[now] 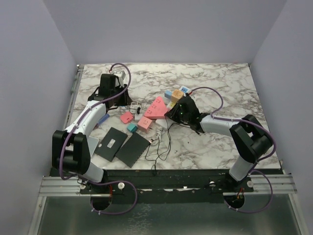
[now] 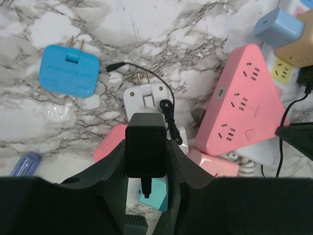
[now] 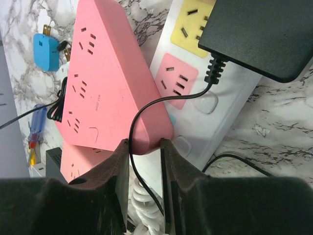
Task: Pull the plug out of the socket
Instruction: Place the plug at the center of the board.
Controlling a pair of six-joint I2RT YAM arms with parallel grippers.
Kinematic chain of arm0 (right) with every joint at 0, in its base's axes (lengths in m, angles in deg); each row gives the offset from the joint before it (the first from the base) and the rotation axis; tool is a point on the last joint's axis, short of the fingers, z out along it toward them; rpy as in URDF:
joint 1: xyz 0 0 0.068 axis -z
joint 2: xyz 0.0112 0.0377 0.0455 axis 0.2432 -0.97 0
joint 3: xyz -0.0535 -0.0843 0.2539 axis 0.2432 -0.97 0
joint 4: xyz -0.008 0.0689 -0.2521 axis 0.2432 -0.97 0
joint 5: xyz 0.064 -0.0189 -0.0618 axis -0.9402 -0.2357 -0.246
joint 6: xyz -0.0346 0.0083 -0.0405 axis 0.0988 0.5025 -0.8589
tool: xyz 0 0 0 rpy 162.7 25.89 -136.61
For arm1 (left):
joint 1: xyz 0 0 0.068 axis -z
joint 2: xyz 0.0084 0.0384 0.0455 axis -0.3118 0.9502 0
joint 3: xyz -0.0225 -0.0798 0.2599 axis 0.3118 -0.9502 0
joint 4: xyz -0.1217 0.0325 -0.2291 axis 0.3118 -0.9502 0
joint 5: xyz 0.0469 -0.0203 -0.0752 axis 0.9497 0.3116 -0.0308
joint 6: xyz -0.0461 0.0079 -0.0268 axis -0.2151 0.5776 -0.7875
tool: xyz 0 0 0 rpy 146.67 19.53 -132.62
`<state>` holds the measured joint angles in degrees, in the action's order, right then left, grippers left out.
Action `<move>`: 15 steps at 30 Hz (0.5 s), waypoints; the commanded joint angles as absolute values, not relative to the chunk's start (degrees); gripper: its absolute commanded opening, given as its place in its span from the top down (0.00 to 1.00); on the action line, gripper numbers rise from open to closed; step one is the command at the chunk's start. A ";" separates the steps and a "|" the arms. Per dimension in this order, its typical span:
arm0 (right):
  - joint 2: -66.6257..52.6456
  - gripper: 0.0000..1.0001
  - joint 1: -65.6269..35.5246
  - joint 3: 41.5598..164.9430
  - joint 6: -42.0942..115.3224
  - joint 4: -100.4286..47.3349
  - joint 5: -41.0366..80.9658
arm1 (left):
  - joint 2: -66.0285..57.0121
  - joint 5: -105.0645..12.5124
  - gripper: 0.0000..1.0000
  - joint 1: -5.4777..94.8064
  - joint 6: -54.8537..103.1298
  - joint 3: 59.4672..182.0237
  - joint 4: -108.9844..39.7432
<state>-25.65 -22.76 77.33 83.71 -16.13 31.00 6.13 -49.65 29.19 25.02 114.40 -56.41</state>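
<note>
The white power strip lies slanted mid-table, with yellow and pink outlets showing; it also shows in the top view and the left wrist view. A big black plug with a thin black cord sits in it. A pink triangular socket lies across the strip. My right gripper is closed on that pink socket's corner, with the thin cord running between the jaws. My left gripper, left of the pile in the top view, is shut on a small black adapter plug and holds it above the table.
A blue adapter, a white adapter with prongs, a teal cube and pink blocks lie below the left gripper. Blue and orange plugs sit on the strip. Two flat black pads lie near the front.
</note>
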 commanded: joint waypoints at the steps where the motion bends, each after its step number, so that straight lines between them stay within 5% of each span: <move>1: -36.56 0.73 -25.12 70.61 76.77 -45.55 29.98 | 6.48 -52.98 1.00 27.27 24.01 111.90 -55.88; 15: -36.83 0.73 -25.10 70.86 76.79 -45.73 30.01 | 14.17 -55.90 0.74 25.46 23.52 113.35 -60.67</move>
